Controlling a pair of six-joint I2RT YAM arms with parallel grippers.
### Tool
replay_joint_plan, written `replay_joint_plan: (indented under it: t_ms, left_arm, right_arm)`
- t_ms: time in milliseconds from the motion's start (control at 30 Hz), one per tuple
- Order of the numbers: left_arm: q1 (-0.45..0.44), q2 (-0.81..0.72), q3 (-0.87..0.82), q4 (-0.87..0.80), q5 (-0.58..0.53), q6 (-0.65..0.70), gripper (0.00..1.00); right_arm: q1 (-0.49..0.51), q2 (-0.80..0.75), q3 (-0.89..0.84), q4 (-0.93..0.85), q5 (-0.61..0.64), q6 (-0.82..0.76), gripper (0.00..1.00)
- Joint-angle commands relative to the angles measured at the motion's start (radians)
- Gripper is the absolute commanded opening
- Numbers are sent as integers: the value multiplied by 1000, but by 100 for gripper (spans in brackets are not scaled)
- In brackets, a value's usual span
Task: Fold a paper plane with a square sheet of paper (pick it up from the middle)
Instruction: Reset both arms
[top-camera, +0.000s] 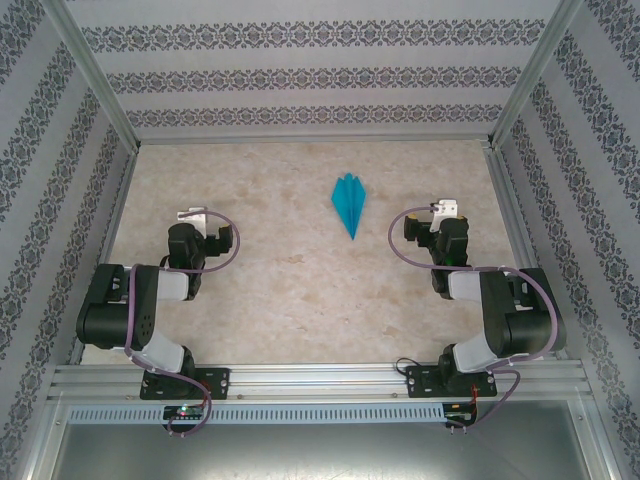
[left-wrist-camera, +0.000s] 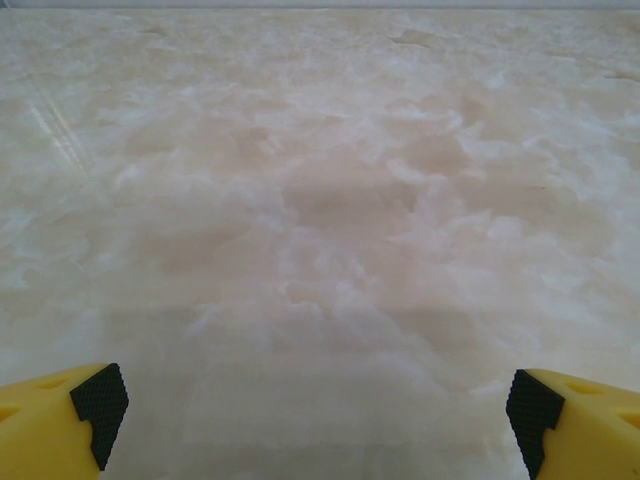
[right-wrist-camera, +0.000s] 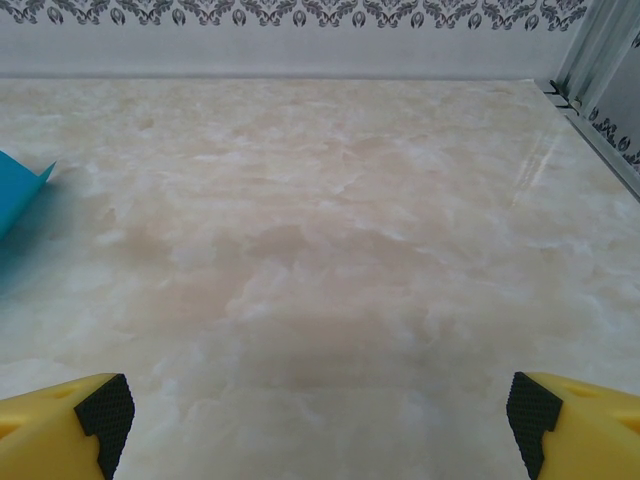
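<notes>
Top view: slim teal-blue folded paper plane (top-camera: 348, 205) lies flat on the beige marbled bench (top-camera: 300, 290), approx. mid-bench and slightly right of centre. Its sharp tip points toward the arm bases and its wider tail toward the back wall. It touches neither arm and sits nearer the right arm than the left. Both arms are folded back on their own sides. Left wrist cam: left fingers (left-wrist-camera: 100, 400), yellow w/ black pads, are spread wide apart w/ bare bench between them, so released. Right wrist cam: right fingers (right-wrist-camera: 105, 410) are likewise spread and released, nothing between. I see a teal corner of the plane (right-wrist-camera: 20, 190) at that view's left edge, well apart from the pads.
</notes>
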Motion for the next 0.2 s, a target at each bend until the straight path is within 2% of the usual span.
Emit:
replay_joint_plan:
  t_ms: [0, 167]
  left_arm:
    - [-9, 8, 25, 5, 9, 24, 100]
    - [-9, 9, 23, 12, 11, 24, 100]
  right_arm:
    - [-7, 7, 0, 33, -21, -2, 98]
    - [-8, 0, -17, 59, -43, -10, 98]
